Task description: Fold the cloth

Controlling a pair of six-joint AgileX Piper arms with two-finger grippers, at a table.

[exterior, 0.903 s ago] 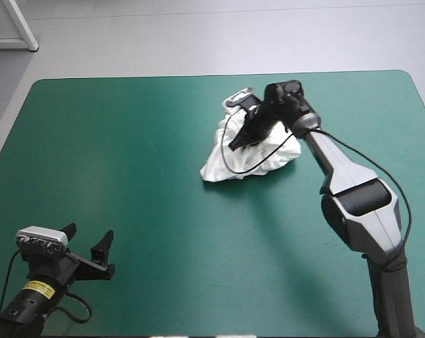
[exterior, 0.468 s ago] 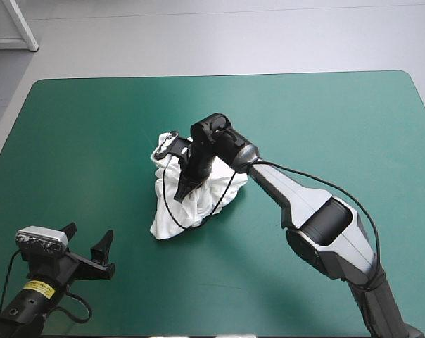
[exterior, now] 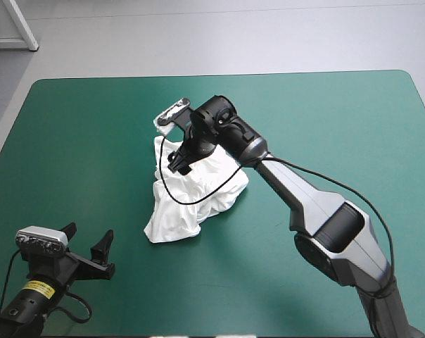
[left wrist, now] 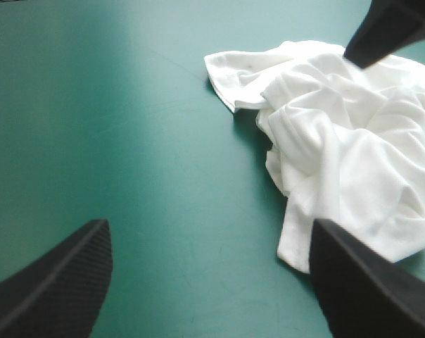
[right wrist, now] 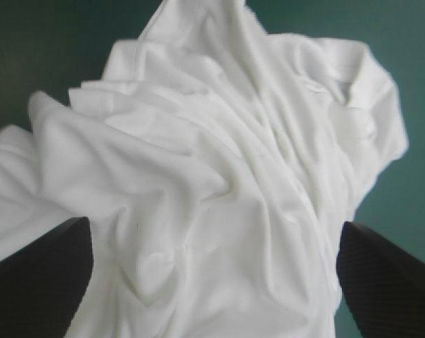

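The white T-shirt lies as a crumpled heap on the teal-green cover, a little left of the table's middle. My right gripper hovers over the heap's far part, open, with nothing between its fingers. In the right wrist view the T-shirt spreads in folds under and ahead of the open right gripper. My left gripper rests open near the front left corner, apart from the cloth. In the left wrist view the T-shirt lies ahead and to one side of the open left gripper.
Bare teal-green cover stretches to the left of the heap and across the right half. A black finger of the right gripper shows above the heap in the left wrist view.
The right gripper carried the T-shirt from the back right toward the table's middle, then opened and let it go. The heap has settled. The left arm has not moved.
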